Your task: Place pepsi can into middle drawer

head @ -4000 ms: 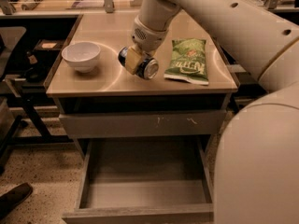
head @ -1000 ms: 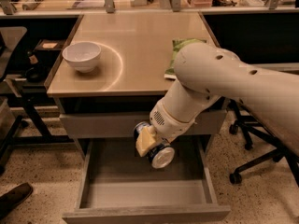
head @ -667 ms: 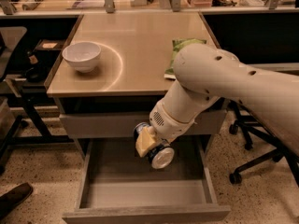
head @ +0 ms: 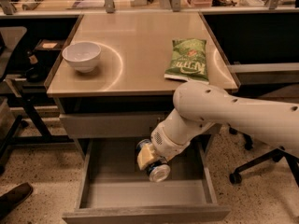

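Observation:
The pepsi can (head: 157, 171), blue with a silver end facing me, lies on its side in my gripper (head: 148, 160). The gripper is shut on the can and holds it above the open middle drawer (head: 140, 195), at the centre. My white arm (head: 233, 113) reaches down from the right, in front of the desk edge. The can's far end shows past the gripper's fingers.
A white bowl (head: 81, 56) stands on the left of the tan desk top (head: 135, 36). A green chip bag (head: 188, 59) lies on the right. A closed grey drawer front (head: 107, 124) sits above the open drawer. Office chair wheels (head: 236, 177) stand at the right.
The arm has lowered the can down towards the open drawer. Earlier it held the can on the desk top beside the chip bag.

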Tool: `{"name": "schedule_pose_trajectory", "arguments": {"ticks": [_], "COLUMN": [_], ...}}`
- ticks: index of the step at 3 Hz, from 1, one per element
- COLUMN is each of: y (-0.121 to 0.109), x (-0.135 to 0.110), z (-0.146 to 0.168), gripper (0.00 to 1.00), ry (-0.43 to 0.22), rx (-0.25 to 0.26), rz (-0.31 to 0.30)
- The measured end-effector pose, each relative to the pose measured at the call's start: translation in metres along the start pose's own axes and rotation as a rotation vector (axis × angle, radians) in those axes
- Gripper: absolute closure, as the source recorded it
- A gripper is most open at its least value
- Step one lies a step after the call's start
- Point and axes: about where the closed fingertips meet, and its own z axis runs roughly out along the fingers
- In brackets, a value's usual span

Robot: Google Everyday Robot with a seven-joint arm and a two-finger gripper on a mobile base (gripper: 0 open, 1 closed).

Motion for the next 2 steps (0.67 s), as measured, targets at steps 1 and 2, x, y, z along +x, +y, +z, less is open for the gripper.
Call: {"name": "schedule_pose_trajectory", "arguments": {"ticks": [1, 2], "y": [0.0, -0.009], "x": [0.0, -0.003], "z": [0.0, 0.018], "gripper": [1.0, 1.0], "ry": [0.0, -0.018], "rx": [0.0, 0.007], "rz": [0.0, 0.029]}}
